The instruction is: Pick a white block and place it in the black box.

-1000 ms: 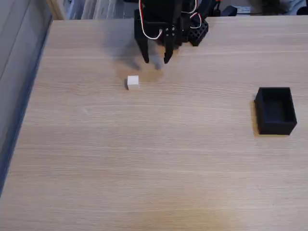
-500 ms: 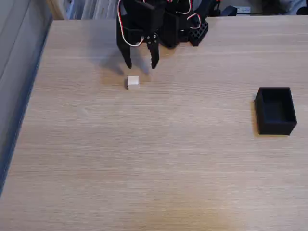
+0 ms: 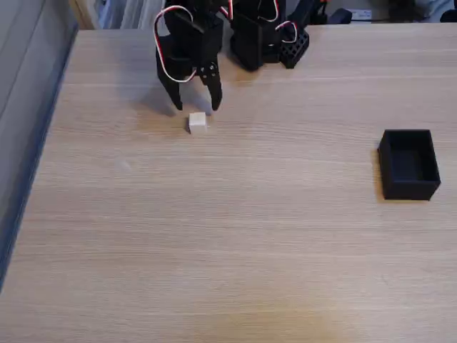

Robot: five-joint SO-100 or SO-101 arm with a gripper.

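1. Grey surface [image 3: 28, 107] runs down the far left edge of the fixed view, beside the pale wooden table [image 3: 214, 236] I work on.
2. Further right, my gripper [image 3: 196, 107] hangs over the upper left part of the table, pointing down, with my black arm [image 3: 187, 43] and its red and white wires [image 3: 168, 57] rising behind it toward the top edge.
3. My two fingers stand spread apart, so my hand is open and holds nothing; one fingertip [image 3: 178, 105] sits to the left and the other to the right.
4. The white block [image 3: 197, 122] lies on the table just below the gap between my fingertips as this view shows it, very near them. I cannot tell from this angle whether the tips are level with the block or above it, and I see no contact with it.
5. A soft shadow [image 3: 161, 107] falls on the wood around my fingers.
6. Further right along the top edge stands my black base [image 3: 264, 43], with more wires on it.
7. The middle of the table is bare wood grain.
8. At the far right, well apart from the block and from my hand, sits the black box [image 3: 408, 187], upright, open at the top, its inside dark.
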